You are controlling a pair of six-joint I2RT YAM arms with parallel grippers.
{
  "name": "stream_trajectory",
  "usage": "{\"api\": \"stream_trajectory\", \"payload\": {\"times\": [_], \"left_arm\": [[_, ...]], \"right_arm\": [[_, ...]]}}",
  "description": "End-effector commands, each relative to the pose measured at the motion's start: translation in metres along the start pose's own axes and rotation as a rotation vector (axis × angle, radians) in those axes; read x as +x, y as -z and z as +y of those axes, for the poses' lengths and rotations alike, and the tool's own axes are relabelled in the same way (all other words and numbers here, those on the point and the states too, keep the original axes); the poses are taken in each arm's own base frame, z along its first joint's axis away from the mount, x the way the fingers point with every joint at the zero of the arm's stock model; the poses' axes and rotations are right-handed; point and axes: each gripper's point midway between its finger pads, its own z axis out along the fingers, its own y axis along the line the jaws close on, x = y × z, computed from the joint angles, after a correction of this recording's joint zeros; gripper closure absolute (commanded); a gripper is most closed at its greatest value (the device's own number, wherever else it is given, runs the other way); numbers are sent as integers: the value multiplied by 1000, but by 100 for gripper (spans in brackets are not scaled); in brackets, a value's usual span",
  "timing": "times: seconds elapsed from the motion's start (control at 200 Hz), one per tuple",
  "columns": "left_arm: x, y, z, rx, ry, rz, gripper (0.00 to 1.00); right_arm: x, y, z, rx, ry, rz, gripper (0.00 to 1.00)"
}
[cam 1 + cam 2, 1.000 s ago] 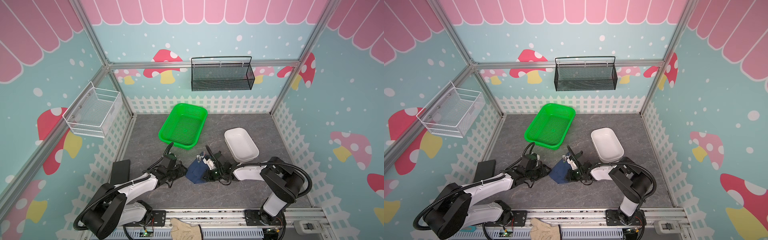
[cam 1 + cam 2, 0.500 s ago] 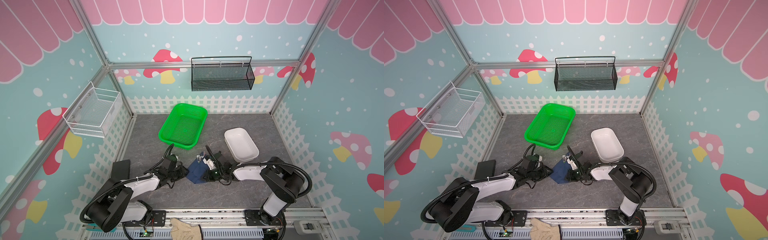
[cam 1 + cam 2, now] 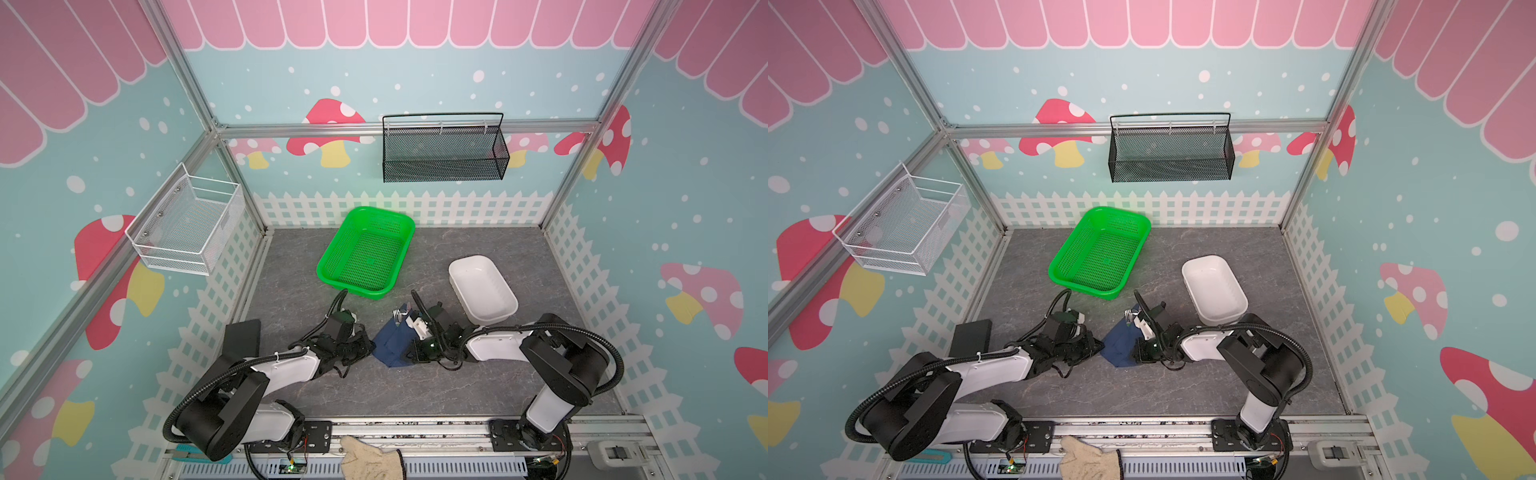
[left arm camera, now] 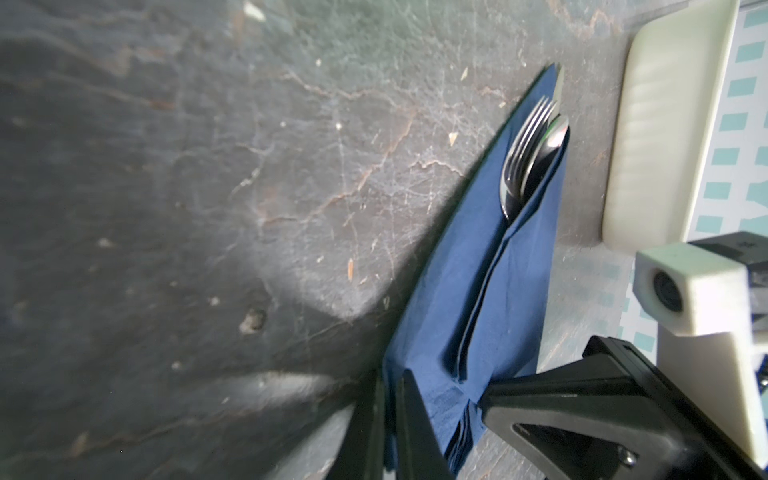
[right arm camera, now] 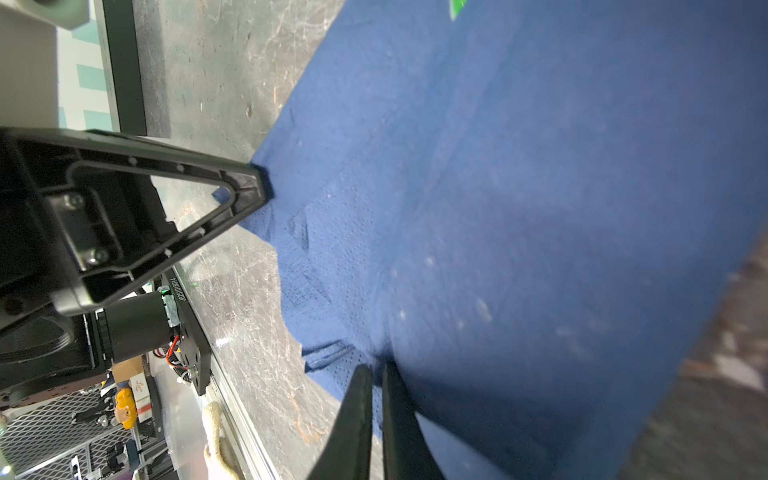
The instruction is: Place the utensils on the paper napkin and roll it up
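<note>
Your left gripper (image 4: 390,382) is clamping the left edge of the dark navy blue paper napkin (image 3: 388,347), which is lying part-folded at the near middle, between the two grippers. The slim silver metal fork and spoon (image 4: 528,158) are sitting inside its fold, so placing looks done. Your right gripper (image 5: 376,374) is pinching its right edge; rolling is looking barely begun.

Both arms stretch low over the near floor, elbows out and forearms angled in toward the middle. The left gripper (image 3: 370,348) slants down, jaws pinched on the left corner of the napkin (image 3: 390,343). The right gripper (image 3: 412,354) faces it, jaws clamped on the napkin's right edge.
</note>
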Motion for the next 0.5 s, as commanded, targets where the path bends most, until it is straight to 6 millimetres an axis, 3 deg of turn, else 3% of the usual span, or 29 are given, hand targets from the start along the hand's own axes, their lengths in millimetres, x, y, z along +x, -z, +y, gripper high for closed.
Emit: {"api": "stream_trajectory", "payload": {"times": [0.0,0.075,0.495], "left_arm": [[-5,7,-16,53,-4,-15,96],[-8,12,-28,87,-11,-21,100],[-8,23,-87,232,-45,-8,100]], "right_arm": [[14,-6,-19,65,-29,42,89],[15,-5,-20,67,-29,40,88],[11,-3,-14,54,-16,30,88]]}}
